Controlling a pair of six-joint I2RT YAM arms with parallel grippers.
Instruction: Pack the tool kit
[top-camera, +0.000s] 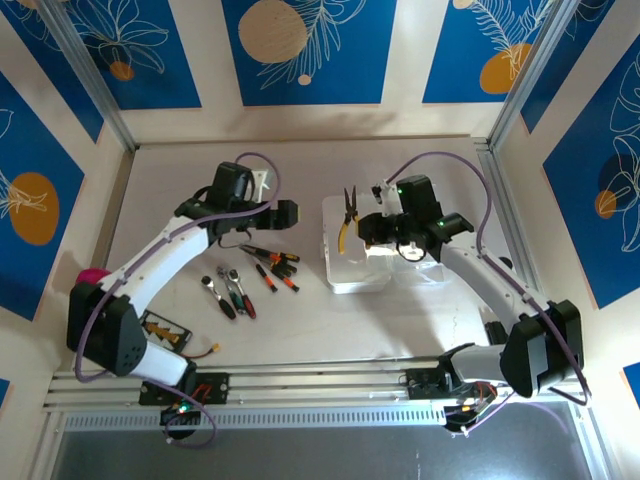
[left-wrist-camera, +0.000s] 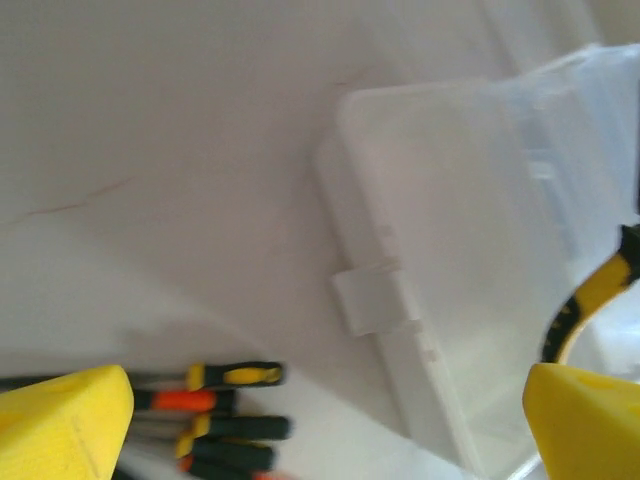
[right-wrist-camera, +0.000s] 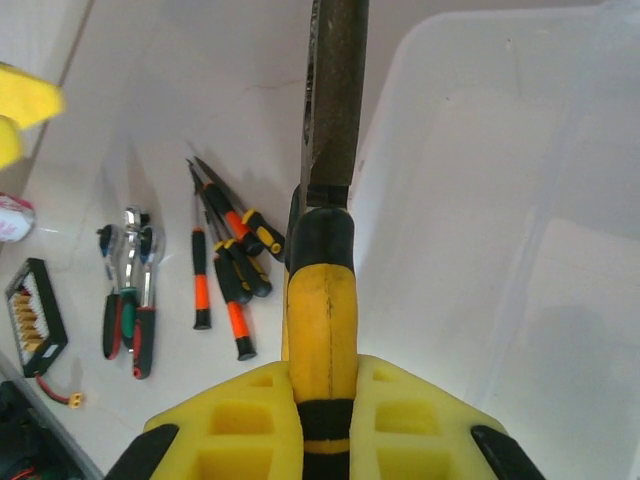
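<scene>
Your left gripper (top-camera: 287, 213) hangs with fingers spread and empty near the screwdrivers (top-camera: 272, 262) and ratchet wrenches (top-camera: 230, 292), handy for the next pick. Rightward lies the open clear case (top-camera: 340, 280). Your right gripper (right-wrist-camera: 322, 400) is clenched on the yellow-handled pliers (right-wrist-camera: 325, 300), held nose-forward over the case's left edge, probably for lowering in
</scene>
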